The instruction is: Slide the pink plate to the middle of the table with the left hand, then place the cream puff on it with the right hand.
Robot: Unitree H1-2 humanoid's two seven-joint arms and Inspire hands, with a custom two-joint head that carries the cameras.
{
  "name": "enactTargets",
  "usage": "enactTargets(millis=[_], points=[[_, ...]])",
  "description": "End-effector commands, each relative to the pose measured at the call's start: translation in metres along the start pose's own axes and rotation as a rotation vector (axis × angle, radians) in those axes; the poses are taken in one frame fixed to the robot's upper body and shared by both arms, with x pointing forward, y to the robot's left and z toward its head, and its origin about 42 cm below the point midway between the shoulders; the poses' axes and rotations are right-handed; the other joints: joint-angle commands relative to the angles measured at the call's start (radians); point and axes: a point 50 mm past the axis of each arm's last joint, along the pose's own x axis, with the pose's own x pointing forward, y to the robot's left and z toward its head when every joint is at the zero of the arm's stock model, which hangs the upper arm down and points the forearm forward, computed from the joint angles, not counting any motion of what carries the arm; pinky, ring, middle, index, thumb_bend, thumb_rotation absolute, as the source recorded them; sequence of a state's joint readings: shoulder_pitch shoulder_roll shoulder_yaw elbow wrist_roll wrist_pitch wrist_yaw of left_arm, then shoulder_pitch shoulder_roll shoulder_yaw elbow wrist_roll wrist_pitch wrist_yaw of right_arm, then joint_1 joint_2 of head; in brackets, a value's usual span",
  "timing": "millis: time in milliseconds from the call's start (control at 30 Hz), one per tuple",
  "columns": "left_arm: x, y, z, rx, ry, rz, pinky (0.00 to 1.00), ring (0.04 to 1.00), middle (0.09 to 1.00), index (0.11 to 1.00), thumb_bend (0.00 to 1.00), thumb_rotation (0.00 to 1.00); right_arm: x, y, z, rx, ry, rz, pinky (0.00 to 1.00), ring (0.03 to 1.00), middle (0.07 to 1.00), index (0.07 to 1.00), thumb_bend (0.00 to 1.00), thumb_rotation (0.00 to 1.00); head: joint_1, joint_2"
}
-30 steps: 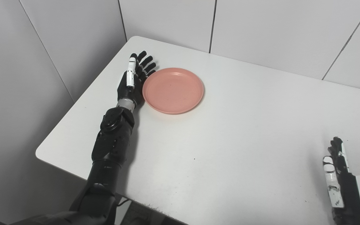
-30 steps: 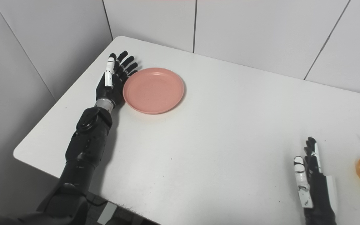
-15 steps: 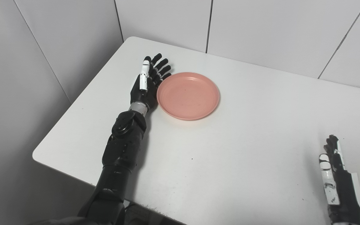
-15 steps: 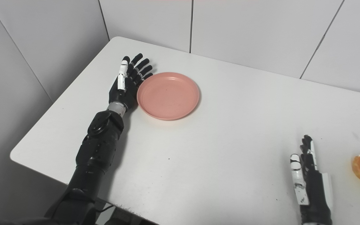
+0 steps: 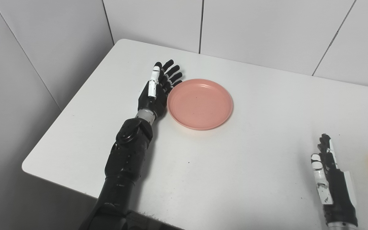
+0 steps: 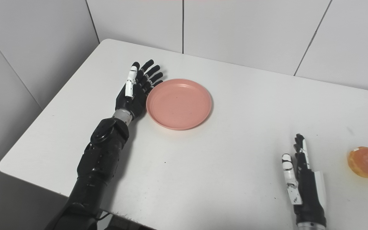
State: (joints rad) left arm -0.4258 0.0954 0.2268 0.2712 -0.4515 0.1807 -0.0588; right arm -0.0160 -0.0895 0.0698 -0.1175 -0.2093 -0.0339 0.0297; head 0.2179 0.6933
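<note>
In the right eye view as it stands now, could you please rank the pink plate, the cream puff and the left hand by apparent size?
1. pink plate
2. left hand, clearly narrower than the plate
3. cream puff, smallest, though it lies nearer the camera.

pink plate [image 6: 179,103], orange cream puff [image 6: 366,161], white table [image 6: 235,153]

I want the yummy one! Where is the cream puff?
The cream puff sits on the white table near its right edge in the right eye view, just right of the right hand, far from the pink plate.
</note>
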Motion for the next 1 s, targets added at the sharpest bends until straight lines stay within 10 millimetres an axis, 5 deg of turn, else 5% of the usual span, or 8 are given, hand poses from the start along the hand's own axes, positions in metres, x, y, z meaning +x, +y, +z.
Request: enactTargets(millis=[0,967], points=[[-0.007,-0.005,-0.021,0.002,0.095,-0.006,0.87,0.877,0.886,0.87,0.42,1.0,-0.001,0.004,0.004,0.007,0.009,0.003,0.99,0.996,1.0,0.999,0.21,1.0,-0.005,0.003],[-0.036,-0.084,-0.067,0.047,0.257,-0.253,0.87,0.878,0.877,0.864,0.41,1.0,-0.001,0.018,0.016,0.015,0.031,0.007,0.98,0.999,1.0,1.0,0.25,1.0,-0.134,0.057]])
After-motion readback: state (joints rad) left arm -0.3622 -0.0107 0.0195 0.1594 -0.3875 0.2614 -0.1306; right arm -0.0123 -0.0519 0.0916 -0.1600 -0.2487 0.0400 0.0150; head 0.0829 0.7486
